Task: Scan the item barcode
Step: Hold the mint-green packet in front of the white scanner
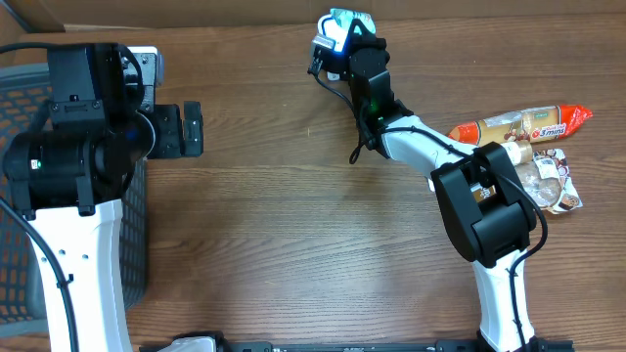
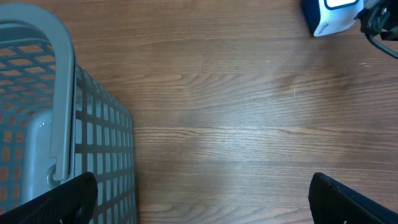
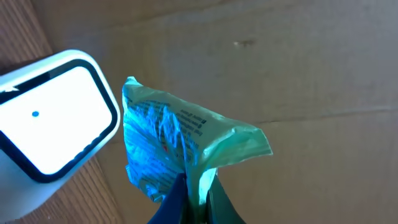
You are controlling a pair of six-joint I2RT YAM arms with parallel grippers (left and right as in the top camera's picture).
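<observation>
Near left: a grey mesh basket [image 1: 137, 235] stands at the left edge of the wooden table [image 1: 293, 244]. My left gripper [image 2: 202, 202] hangs over the bare wood just right of the basket's rim, with its fingers spread wide and nothing between them.

Middle right: at least three spare items, a clear bottle among them, lie together on the table, beside my right arm. One is a long packet [image 1: 518, 125] with orange ends. Another is a crumpled packet [image 1: 550, 184] just nearer than it.

Far centre: my right gripper [image 3: 194, 198] is clamped on the lower edge of the green packet [image 3: 177, 140] and holds it upright above the table's far edge. Small print shows on the packet's crinkled face, but I cannot make out a barcode. The scanner [image 3: 53, 118] is a white block with a dark-rimmed window. It stands just left of the packet, and I cannot tell whether the two touch. Brown cardboard [image 3: 298, 56] fills the background behind them.
</observation>
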